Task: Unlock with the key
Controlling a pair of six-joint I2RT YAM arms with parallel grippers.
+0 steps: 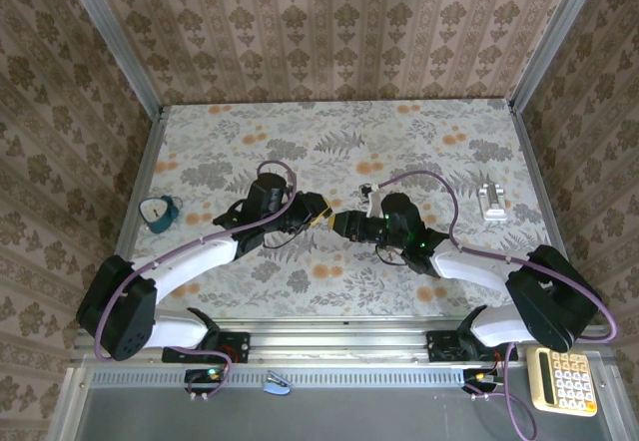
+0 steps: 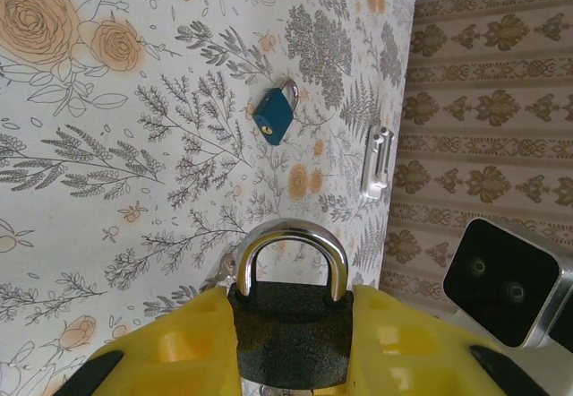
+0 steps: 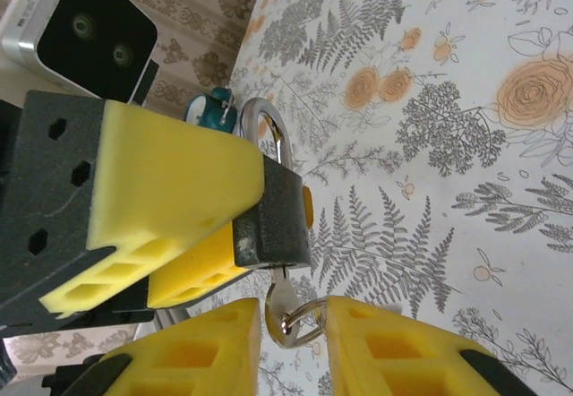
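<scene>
Yellow fingers (image 2: 170,351) of the left gripper (image 2: 291,305) press on both sides of the black padlock (image 2: 288,324) and leave most of its body in view. The silver shackle (image 2: 291,248) stands free above them. In the left wrist view the lower end of the padlock is just inside the frame.

The right wrist view gives that end: the key (image 3: 279,302) with its ring (image 3: 304,326) sticks out there, and its blade goes out of sight at the padlock's underside. The head of the key lies between the fingers (image 3: 403,351) of the right gripper (image 3: 293,314), which stand close on each side. Whether they pinch it cannot be told.

In the top view both grippers meet above the middle of the surface (image 1: 329,132), well apart from every edge, with free room around. Padlock and key are too small to read there.

A blue padlock (image 2: 276,115) and a silver latch (image 2: 377,159) lie farther away on the surface. A teal object (image 1: 160,212) lies near the left edge.
</scene>
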